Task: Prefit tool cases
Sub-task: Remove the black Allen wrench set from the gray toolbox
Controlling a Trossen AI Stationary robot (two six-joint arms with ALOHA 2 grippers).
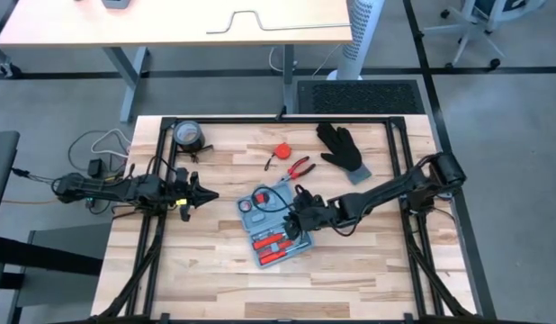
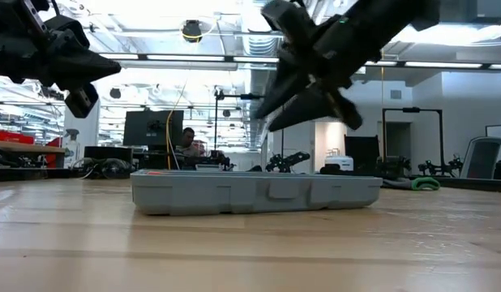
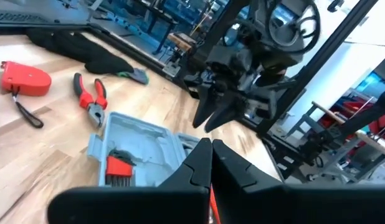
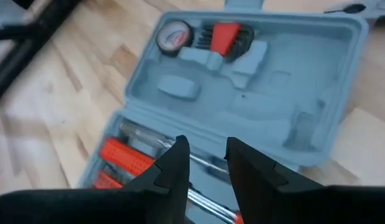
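Observation:
The light-blue tool case (image 1: pixel 260 202) lies open and flat on the wooden table, mid-table. Its far half (image 4: pixel 292 81) holds a small round tape (image 4: pixel 174 37) and a red hex-key set (image 4: pixel 227 37). Its near half holds red-handled tools (image 4: pixel 118 155). My right gripper (image 4: pixel 205 155) hangs over the case's middle, clear above it in the low view (image 2: pixel 271 101); it is open by a narrow gap, with nothing between the fingers. My left gripper (image 3: pixel 211 155) is shut, left of the case and above the table (image 1: pixel 206 196).
Beyond the case lie red-handled pliers (image 1: pixel 300 166), a red tape measure (image 1: pixel 282 151) and a black glove (image 1: pixel 343 148). A round roll (image 1: pixel 188 135) sits at the far left corner. Black frame rails (image 1: pixel 399 144) run along the table's edges.

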